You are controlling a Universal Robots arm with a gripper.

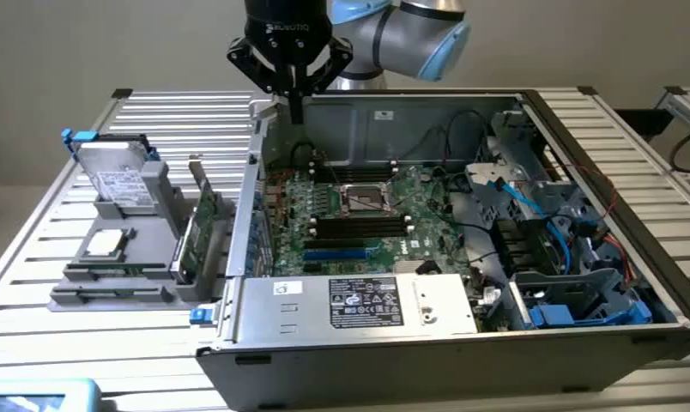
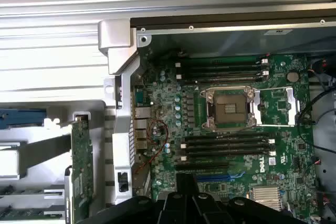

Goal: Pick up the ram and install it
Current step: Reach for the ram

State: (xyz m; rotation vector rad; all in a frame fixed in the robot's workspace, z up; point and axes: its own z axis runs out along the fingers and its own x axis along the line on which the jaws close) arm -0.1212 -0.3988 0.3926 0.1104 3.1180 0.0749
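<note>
While the tool (image 1: 296,107) hangs with its fingers pinched shut on nothing I can see, it sits over the open computer case (image 1: 357,352), at the case's eleven o'clock corner in the exterior view. The ram (image 1: 211,225) stands on edge in the grey holder (image 1: 116,292) on the slatted surface (image 1: 25,257), at nine o'clock from the case and well apart from the tool. Inside, on the motherboard (image 1: 437,219), long black slots (image 1: 357,225) lie at six o'clock of the processor socket (image 1: 364,198).
</note>
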